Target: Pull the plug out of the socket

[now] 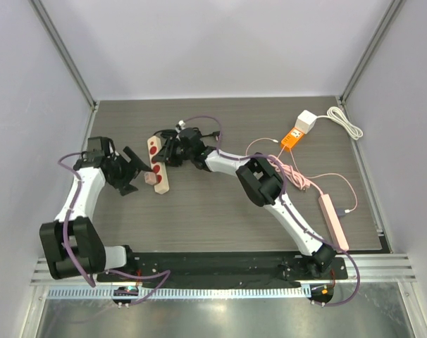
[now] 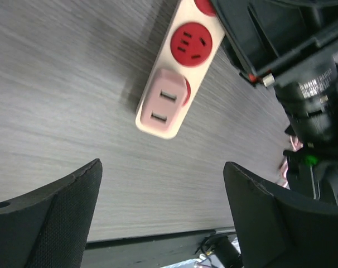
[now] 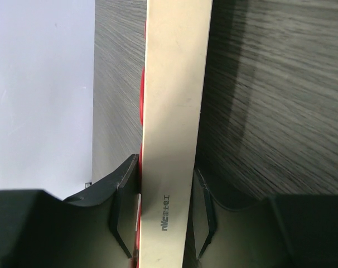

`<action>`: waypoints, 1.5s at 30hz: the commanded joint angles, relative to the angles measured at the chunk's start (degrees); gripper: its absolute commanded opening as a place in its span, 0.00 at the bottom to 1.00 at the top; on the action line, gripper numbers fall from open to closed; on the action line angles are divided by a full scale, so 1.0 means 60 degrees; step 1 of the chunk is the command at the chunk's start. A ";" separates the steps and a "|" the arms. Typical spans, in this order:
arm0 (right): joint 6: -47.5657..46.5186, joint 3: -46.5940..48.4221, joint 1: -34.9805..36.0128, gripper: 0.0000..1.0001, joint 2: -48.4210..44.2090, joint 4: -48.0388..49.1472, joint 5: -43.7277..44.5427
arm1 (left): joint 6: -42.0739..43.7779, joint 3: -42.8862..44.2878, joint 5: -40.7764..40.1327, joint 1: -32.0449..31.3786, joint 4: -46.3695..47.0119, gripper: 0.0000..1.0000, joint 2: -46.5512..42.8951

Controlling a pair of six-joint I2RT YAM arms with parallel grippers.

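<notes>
A beige power strip [image 1: 158, 160] with red sockets lies at the table's left centre. A pink plug [image 1: 151, 179] sits in its near-end socket. My right gripper [image 1: 172, 151] is shut on the strip's far part; in the right wrist view the pads [image 3: 123, 207] press both sides of the strip [image 3: 172, 128]. My left gripper [image 1: 132, 174] is open, just left of the plug and apart from it. In the left wrist view the plug [image 2: 164, 103] and the strip [image 2: 191, 44] lie ahead of the open gripper [image 2: 162, 178].
An orange adapter [image 1: 292, 137], a white charger [image 1: 307, 121] and a coiled white cable [image 1: 346, 121] lie at the back right. A pink bar-shaped device [image 1: 333, 222] with a pink cable lies on the right. The right arm [image 1: 259, 179] spans the middle.
</notes>
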 commanded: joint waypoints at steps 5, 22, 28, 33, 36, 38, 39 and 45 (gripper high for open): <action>-0.0886 -0.0529 0.0185 0.04 0.0267 -0.0978 0.0116 | 0.0692 0.0869 -0.0674 -0.0656 0.1072 0.79 0.0607; -0.0959 -0.0382 -0.0137 0.04 0.0384 -0.0773 -0.1467 | 0.3656 0.1266 -0.2288 -0.1931 0.0557 0.71 0.2131; -0.0974 -0.0017 -0.0167 0.04 0.0662 -0.0978 -0.1686 | 0.3657 0.1177 -0.1790 -0.2048 0.0895 0.58 0.2453; -0.0945 0.0159 -0.0182 0.04 0.0721 -0.1081 -0.1686 | 0.3759 0.0885 -0.1380 -0.2092 0.0983 0.58 0.2366; -0.0944 0.0233 -0.0182 0.04 0.0750 -0.1154 -0.1672 | 0.3803 0.0709 -0.1248 -0.2121 0.0968 0.61 0.2322; -0.0945 0.0233 -0.0181 0.03 0.0765 -0.1213 -0.1599 | 0.3789 0.0606 -0.1116 -0.2136 0.1055 0.61 0.2263; -0.0930 0.0233 -0.0167 0.03 0.0779 -0.1227 -0.1584 | 0.3760 0.0562 -0.1028 -0.2151 0.1114 0.60 0.2278; -0.1003 0.0204 -0.0167 0.02 0.0794 -0.1315 -0.1481 | 0.3715 0.0708 -0.0501 -0.2136 0.1247 0.44 0.2614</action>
